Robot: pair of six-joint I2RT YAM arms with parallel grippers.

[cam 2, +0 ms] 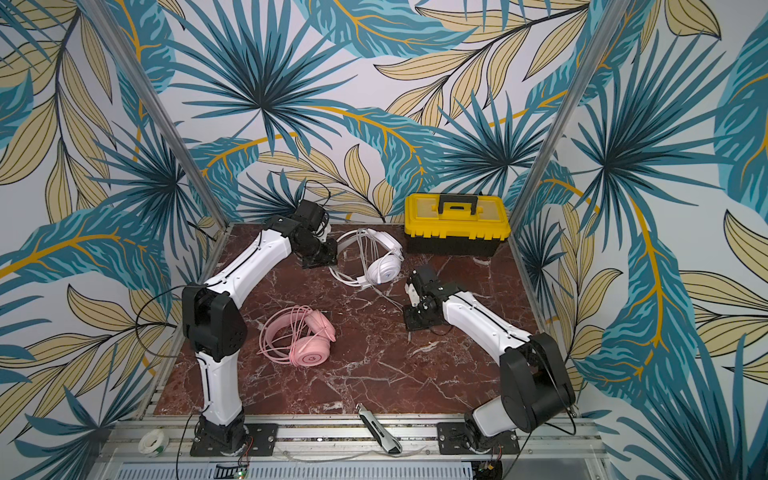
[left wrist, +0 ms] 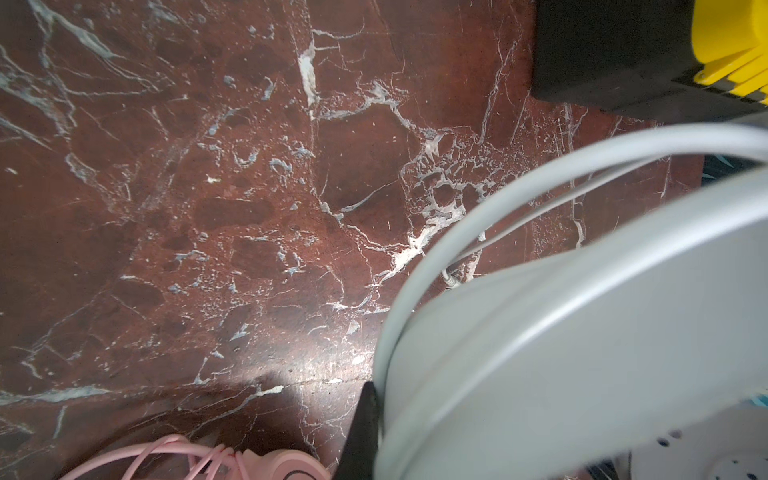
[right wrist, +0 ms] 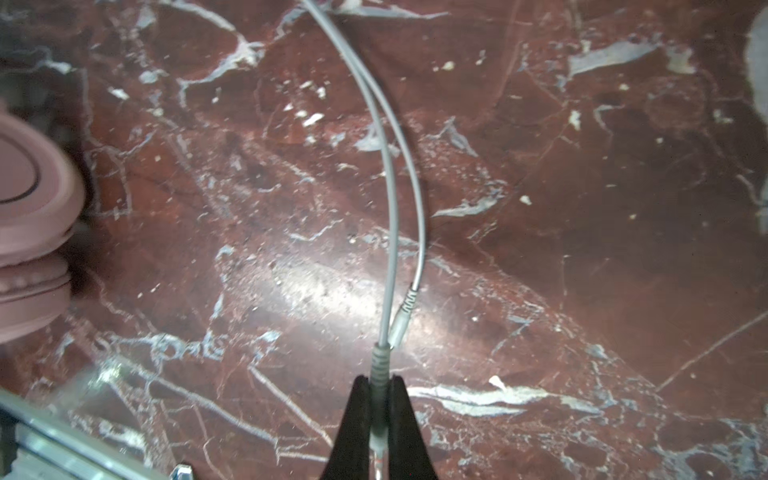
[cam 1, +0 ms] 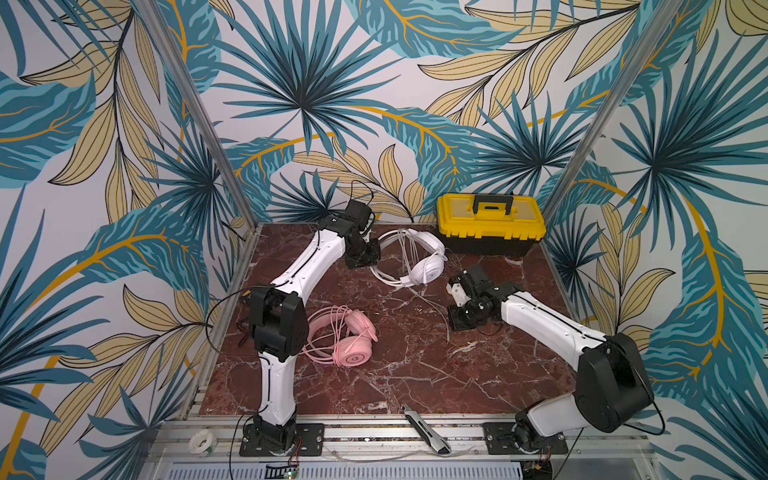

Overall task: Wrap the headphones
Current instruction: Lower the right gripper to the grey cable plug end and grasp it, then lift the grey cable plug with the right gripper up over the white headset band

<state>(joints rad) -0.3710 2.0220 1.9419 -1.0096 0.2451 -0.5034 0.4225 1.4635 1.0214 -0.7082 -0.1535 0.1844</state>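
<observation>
Room in front, clutter behind.
The red marble tabletop (cam 1: 415, 374) lies bare in front; yellow-lidded black toolbox (cam 1: 490, 228) blocks back right, white over-ear headset (cam 1: 428, 266) back centre, pink over-ear headset (cam 1: 355, 353) left.

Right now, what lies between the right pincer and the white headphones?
Only the thin cable of the white headphones, over bare marble, its plug end pinched in the right pincer; the right wrist view shows it.
</observation>
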